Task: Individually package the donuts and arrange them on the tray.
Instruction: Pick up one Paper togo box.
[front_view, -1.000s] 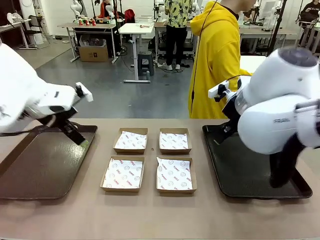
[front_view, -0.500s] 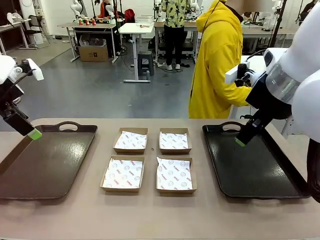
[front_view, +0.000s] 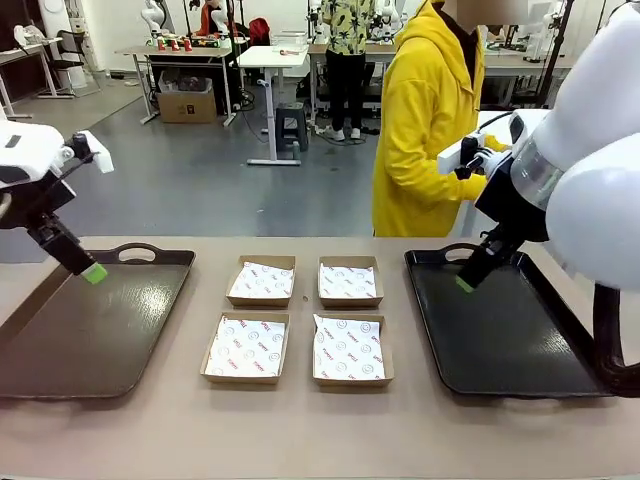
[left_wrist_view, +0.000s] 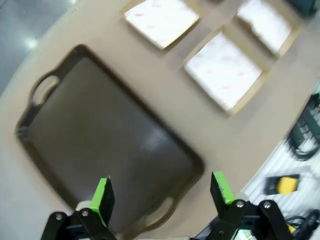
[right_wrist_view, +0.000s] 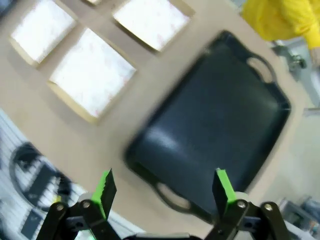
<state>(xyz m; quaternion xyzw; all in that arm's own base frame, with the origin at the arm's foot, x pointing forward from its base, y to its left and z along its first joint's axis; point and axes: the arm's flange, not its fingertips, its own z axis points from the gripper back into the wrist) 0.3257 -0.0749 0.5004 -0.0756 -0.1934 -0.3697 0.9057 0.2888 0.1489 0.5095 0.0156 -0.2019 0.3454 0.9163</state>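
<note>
Cardboard boxes, paper-lined, hold nothing mid-desk, equally near both arms; left pincer spread wide above the left tray; right pincer equally wide above the right tray; where the donuts lie, I cannot tell.

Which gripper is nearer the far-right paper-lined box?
Right. The right gripper hangs over the black tray beside that paper-lined cardboard box; the left gripper is over the brown tray, farther off.
</note>
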